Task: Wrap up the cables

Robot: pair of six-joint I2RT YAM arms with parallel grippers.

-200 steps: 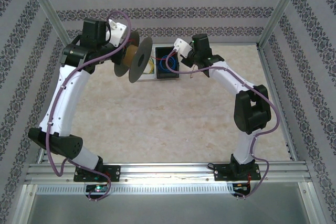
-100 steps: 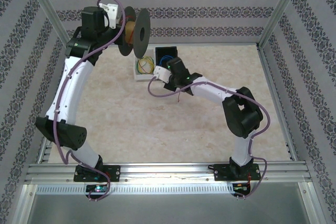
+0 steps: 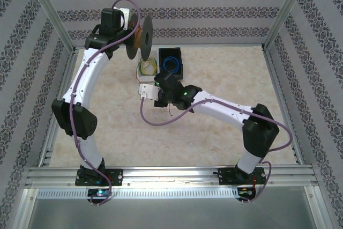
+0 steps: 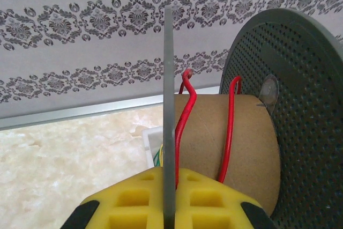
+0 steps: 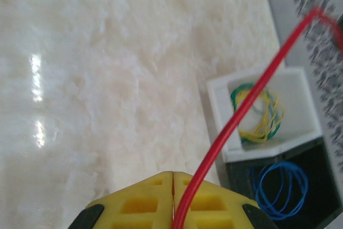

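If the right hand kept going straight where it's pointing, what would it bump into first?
Probably the bare table. The right hand, shut on the red wire, points past the white box, which sits off to one side. Depth is hard to judge.

My left arm (image 3: pixel 88 79) climbs along the left side to the upper left of the frame. There my left claw (image 4: pixel 169 181) is closed on the edge of the grey disc (image 4: pixel 168 79). My right arm (image 3: pixel 225 110) stretches from the lower right to the centre. My right claw (image 5: pixel 172 181) pinches the red wire (image 5: pixel 241 105), pads together.
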